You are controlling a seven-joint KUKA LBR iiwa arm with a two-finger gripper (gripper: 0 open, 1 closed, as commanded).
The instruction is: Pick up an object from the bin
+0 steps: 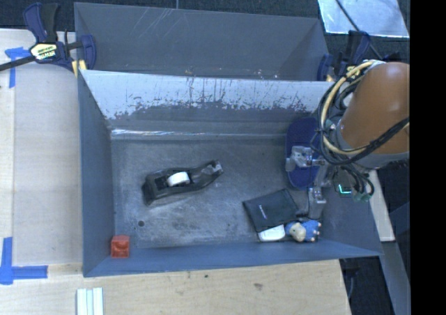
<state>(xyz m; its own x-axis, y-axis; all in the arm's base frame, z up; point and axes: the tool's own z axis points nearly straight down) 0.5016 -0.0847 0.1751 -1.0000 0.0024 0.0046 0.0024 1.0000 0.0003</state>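
None lifted yet: the pincer (317, 203) (open or closed, I cannot tell) hangs low at the right end of the bin (209, 104), just beside a blue-and-cream toy (300, 231) and a black pouch (270, 210); grasp and lift remain.

Orange domed wrist cover (376, 108), looped black and yellow cables (334, 101), metal end effector (317, 198).

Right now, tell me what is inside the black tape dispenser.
A white tape roll sits in the black tape dispenser; the roll's lower part is hidden by the housing.
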